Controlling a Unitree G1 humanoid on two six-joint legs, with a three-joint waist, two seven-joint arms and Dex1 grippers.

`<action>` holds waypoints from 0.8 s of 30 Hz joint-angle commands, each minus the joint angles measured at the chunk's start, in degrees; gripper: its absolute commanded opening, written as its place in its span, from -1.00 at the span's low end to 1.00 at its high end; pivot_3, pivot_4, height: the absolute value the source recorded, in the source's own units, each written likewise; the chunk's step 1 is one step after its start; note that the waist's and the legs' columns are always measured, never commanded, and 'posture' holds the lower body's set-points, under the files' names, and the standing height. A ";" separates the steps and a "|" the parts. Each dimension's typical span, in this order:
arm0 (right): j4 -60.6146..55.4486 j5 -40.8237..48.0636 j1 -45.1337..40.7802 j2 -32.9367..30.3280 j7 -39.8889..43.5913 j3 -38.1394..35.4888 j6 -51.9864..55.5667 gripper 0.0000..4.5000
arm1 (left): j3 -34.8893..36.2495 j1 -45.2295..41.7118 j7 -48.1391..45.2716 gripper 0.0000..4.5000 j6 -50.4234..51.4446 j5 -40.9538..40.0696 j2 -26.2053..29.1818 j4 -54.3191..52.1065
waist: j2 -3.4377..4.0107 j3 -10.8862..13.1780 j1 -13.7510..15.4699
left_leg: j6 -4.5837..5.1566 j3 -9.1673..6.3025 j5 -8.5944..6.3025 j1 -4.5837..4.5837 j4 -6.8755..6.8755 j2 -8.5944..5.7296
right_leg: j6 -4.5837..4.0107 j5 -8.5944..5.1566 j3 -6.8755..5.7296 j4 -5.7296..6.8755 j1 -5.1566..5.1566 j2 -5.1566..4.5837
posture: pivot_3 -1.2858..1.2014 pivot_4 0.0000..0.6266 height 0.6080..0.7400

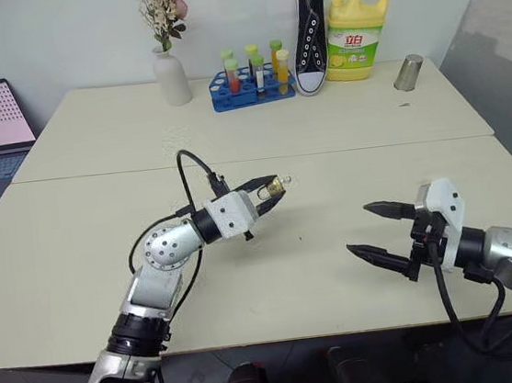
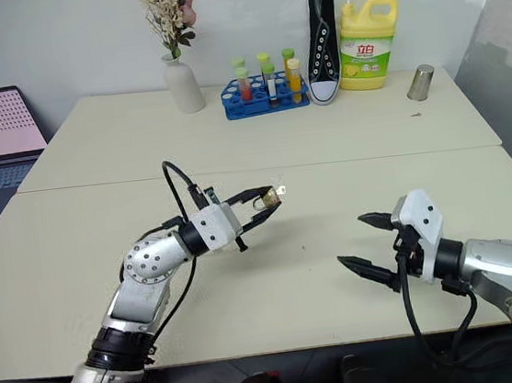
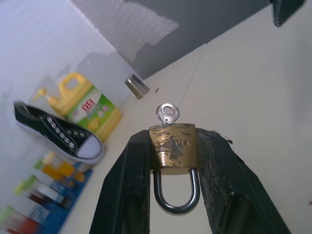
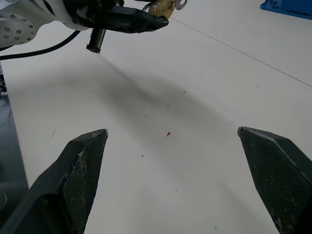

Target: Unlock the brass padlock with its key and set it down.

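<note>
The left gripper (image 1: 273, 192) is pinching the scuffed brass padlock (image 3: 173, 152) between its black textured fingers, above the middle of the smooth cream counter (image 1: 323, 128). The silvery round-headed key (image 3: 167, 113) is sticking out of the padlock's base, opposite its curved steel shackle. The right gripper (image 1: 370, 230) is hovering near the counter's front edge, its pointed fingers spread wide apart.

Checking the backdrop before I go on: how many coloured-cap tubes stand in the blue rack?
6 that I can count in the blue rack at the table's far edge, between the white vase and the black sneaker; others may be hidden behind them.
</note>
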 commanded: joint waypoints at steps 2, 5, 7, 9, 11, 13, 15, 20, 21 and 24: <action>1.62 3.91 -5.97 1.53 0.47 0.52 1.83 1.00 | -2.55 -2.58 1.92 -0.57 -21.32 8.98 4.74 3.53 | 0.01 0.00 -0.14 | 0.00 0.03 0.00 0.01 0.00 0.01 | -0.01 0.01 0.03 0.01 0.00 0.00 | 0.03 -0.52 1.00; 2.73 7.04 -9.49 2.20 1.06 1.43 4.63 1.00 | -3.81 -2.54 2.01 -0.57 -27.08 10.53 6.87 5.37 | 0.00 0.00 -0.12 | 0.00 0.02 0.00 0.00 0.01 0.02 | -0.10 0.06 -0.01 0.01 0.00 -0.02 | 0.03 -0.52 1.00; 3.30 9.18 -11.54 2.11 1.55 2.36 7.11 1.00 | -4.27 -2.04 2.01 -0.57 -29.21 9.94 8.04 6.32 | 0.00 0.00 -0.14 | 0.00 0.02 0.00 0.00 0.01 0.02 | -0.18 0.11 -0.01 0.01 0.00 -0.03 | 0.03 -0.52 1.00; 4.14 10.76 -13.38 2.23 1.86 3.49 9.20 1.00 | -4.11 -2.05 2.86 -0.57 -31.43 10.30 8.83 7.38 | 0.00 0.00 -0.14 | 0.00 0.01 0.00 0.00 0.01 0.04 | -0.19 0.11 -0.03 0.02 0.00 -0.04 | 0.03 -0.52 1.00; 5.04 12.38 -14.86 3.25 1.27 3.99 10.76 1.00 | -3.97 -2.44 3.84 -0.57 -33.11 10.73 8.94 8.29 | 0.01 0.00 -0.15 | 0.00 0.01 0.00 0.00 0.01 0.04 | -0.19 0.12 -0.04 0.02 0.00 -0.05 | 0.03 -0.52 1.00; 5.93 14.52 -16.39 4.72 0.59 4.49 12.54 1.00 | -3.83 -2.65 5.07 -0.57 -34.69 11.56 8.78 8.97 | 0.01 0.00 -0.15 | 0.00 0.01 0.00 0.00 0.01 0.04 | -0.20 0.12 -0.05 0.03 0.00 -0.06 | 0.03 -0.52 1.00; 6.61 15.70 -17.49 5.90 -0.06 4.90 13.94 1.00 | -3.63 -2.69 6.28 -0.57 -35.82 12.55 8.62 9.50 | 0.01 0.00 -0.15 | 0.00 0.00 0.00 0.00 0.02 0.04 | -0.20 0.12 -0.06 0.04 0.00 -0.06 | 0.03 -0.52 1.00; 7.97 16.10 -19.04 7.45 -0.83 5.95 15.40 1.00 | -3.47 -2.44 8.69 -0.57 -36.93 14.44 8.59 9.88 | 0.01 0.00 -0.16 | 0.00 0.00 0.00 -0.01 0.02 0.04 | -0.21 0.13 -0.09 0.04 0.00 -0.25 | 0.03 -0.52 1.00; 8.98 16.04 -19.39 8.50 -0.98 6.78 15.68 1.00 | -3.47 -1.94 9.18 -0.57 -37.26 14.90 8.70 9.52 | 0.01 0.00 -0.16 | 0.00 0.00 0.00 -0.01 0.02 0.04 | -0.21 0.13 -0.10 0.04 0.00 -0.25 | 0.03 -0.52 1.00; 11.08 15.44 -20.15 10.54 -1.26 8.53 16.55 1.00 | -3.71 -1.36 10.16 -0.57 -37.58 15.26 9.03 9.19 | 0.01 0.00 -0.24 | 0.00 -0.01 0.00 0.00 0.01 0.06 | -0.21 0.14 -0.10 0.06 -0.01 -0.24 | 0.03 -0.52 1.00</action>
